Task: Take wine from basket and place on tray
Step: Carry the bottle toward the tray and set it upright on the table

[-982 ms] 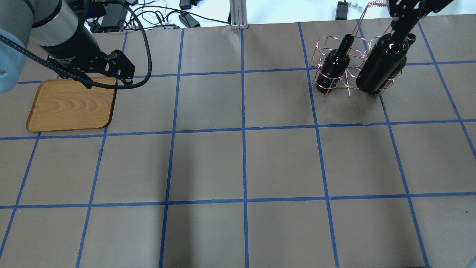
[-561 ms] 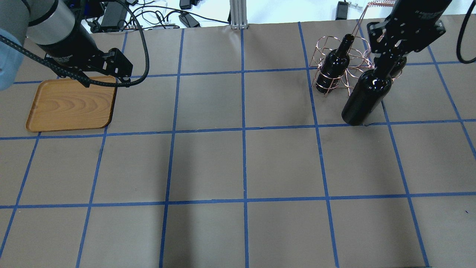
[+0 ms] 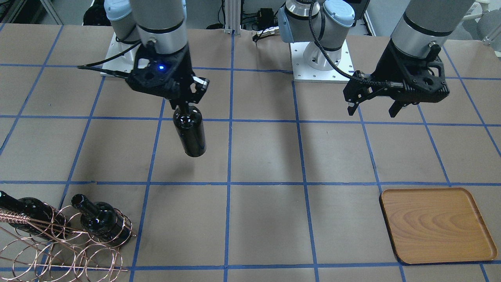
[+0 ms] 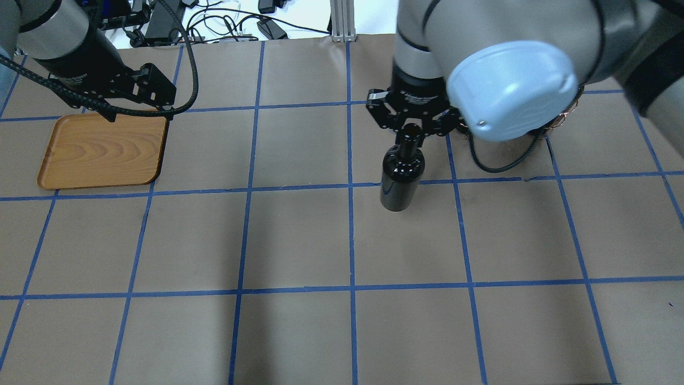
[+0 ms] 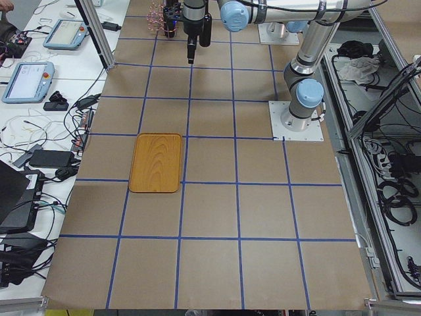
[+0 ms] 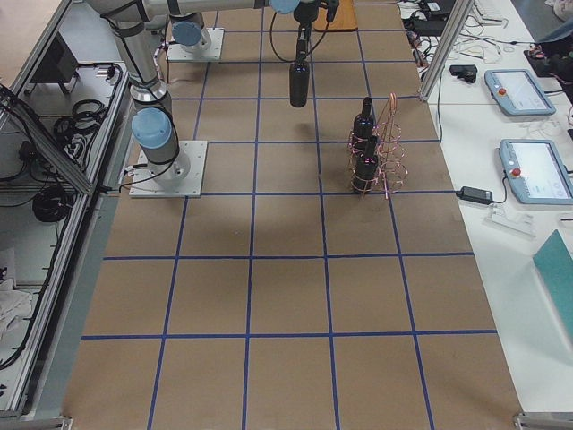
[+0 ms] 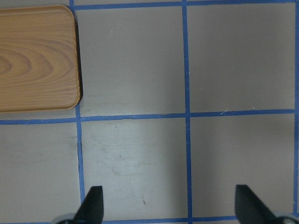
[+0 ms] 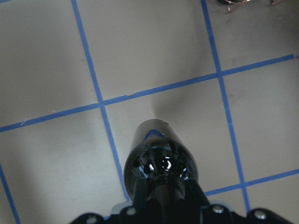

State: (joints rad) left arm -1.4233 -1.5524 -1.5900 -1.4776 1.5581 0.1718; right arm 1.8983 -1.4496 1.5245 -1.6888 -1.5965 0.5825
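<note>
Most of basket [image 3: 62, 243] hidden overhead behind right arm [image 4: 507, 80].

The front view cut the basket [image 3: 62, 250] off at its left and bottom edges, and one bottle [image 3: 19, 207] in it at the left edge. In the overhead view the right arm [image 4: 507, 80] covered nearly all of the basket. From the right wrist, the neck of the wine [image 8: 161, 158] was hidden under the right gripper [image 8: 163, 210]. The left wrist view cut the tray [image 7: 32, 56] at its left edge.
</note>
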